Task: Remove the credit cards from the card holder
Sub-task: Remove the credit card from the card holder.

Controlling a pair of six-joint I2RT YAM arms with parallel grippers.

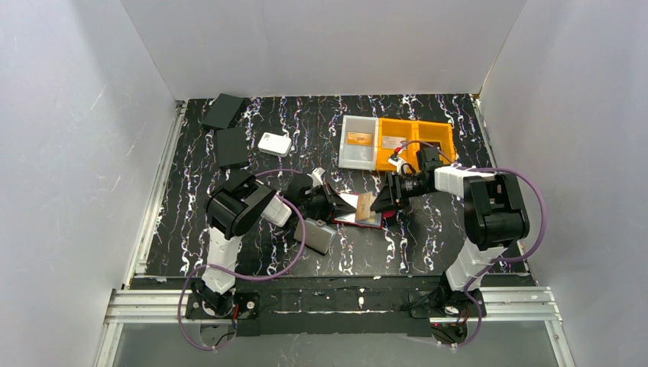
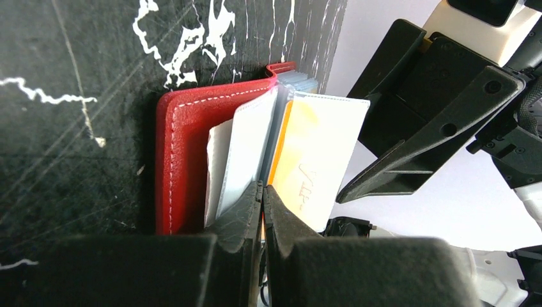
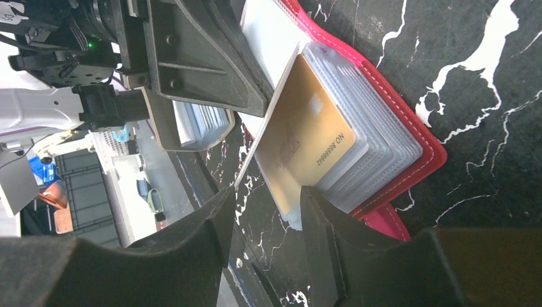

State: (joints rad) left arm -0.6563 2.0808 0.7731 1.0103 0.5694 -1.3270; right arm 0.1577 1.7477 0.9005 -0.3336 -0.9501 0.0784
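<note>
The dark red card holder [image 1: 359, 217] lies open on the table between both arms, its clear sleeve pages fanned out. My left gripper [image 2: 263, 189] is shut on the edge of one sleeve page and holds it raised above the red cover [image 2: 184, 147]. An orange-gold credit card [image 3: 308, 142] sits in a sleeve beside that page, and it also shows through the frosted plastic in the left wrist view [image 2: 313, 160]. My right gripper [image 3: 268, 197] is open at the card's lower corner. Its right finger [image 3: 319, 211] is against the sleeve stack, and nothing is pinched.
An orange bin [image 1: 416, 138] and a grey-white bin [image 1: 358, 141] with cards inside stand at the back right. A white rounded box [image 1: 273, 143] and two dark cases [image 1: 223, 111] [image 1: 231, 147] lie back left. A flat grey case [image 1: 319, 235] rests under the left arm.
</note>
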